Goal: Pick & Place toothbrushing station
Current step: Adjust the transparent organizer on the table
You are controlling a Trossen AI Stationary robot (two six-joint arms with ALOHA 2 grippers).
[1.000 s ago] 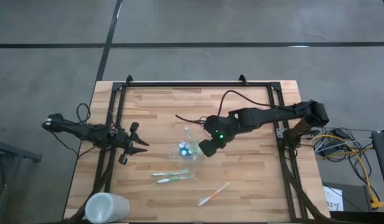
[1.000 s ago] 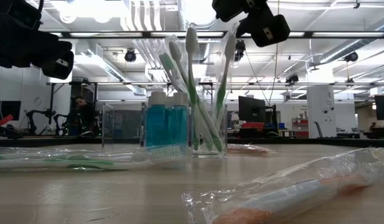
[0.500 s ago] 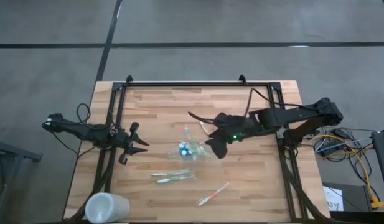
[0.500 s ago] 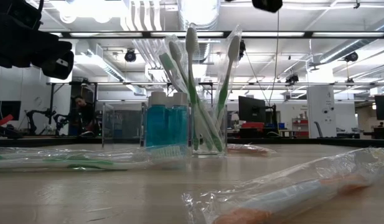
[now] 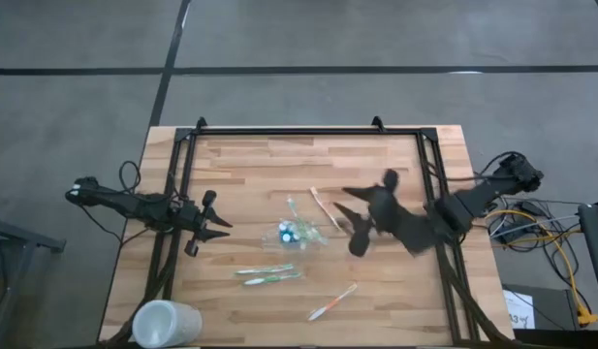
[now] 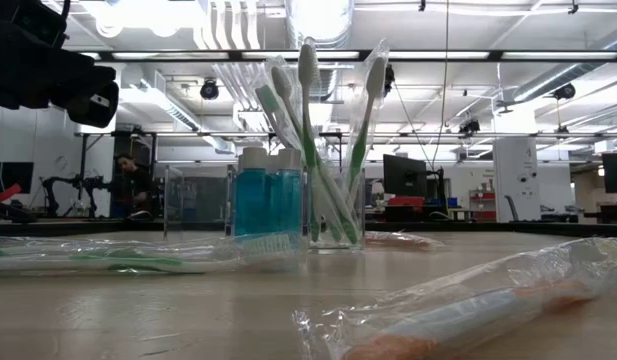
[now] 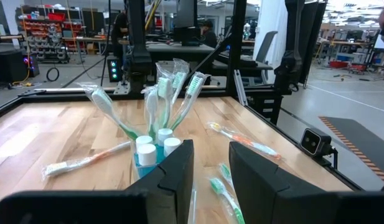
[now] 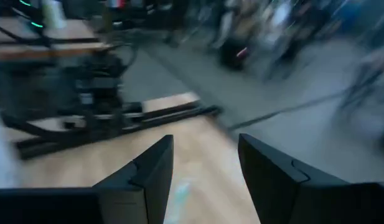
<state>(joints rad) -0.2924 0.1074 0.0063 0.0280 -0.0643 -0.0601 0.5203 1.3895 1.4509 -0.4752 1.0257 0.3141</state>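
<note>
The toothbrushing station point(image 5: 294, 233) is a clear holder standing upright near the table's middle. Wrapped green-and-white toothbrushes point(image 6: 310, 150) stick up out of it, and blue white-capped tubes point(image 6: 268, 200) stand close against it. It also shows in the left wrist view as the station point(image 7: 159, 124). My right gripper point(image 5: 361, 218) hangs blurred in the air to the station's right, and its own view shows the right gripper point(image 8: 204, 168) open and empty. My left gripper point(image 5: 216, 228) waits open at the table's left edge, pointing level at the station, shown as the left gripper point(image 7: 210, 168).
Two wrapped green toothbrushes point(image 5: 269, 274) lie nearer the front edge. One wrapped orange toothbrush point(image 5: 332, 301) lies at front right, and another point(image 5: 323, 208) lies just right of the station. A frosted white cup point(image 5: 165, 325) stands at the front left corner. A black frame point(image 5: 299, 129) rims the table.
My right gripper has risen from just beside the station and swung toward the table's right edge, rolling as it went. It has left the low view. The station and its toothbrushes stand as before.
</note>
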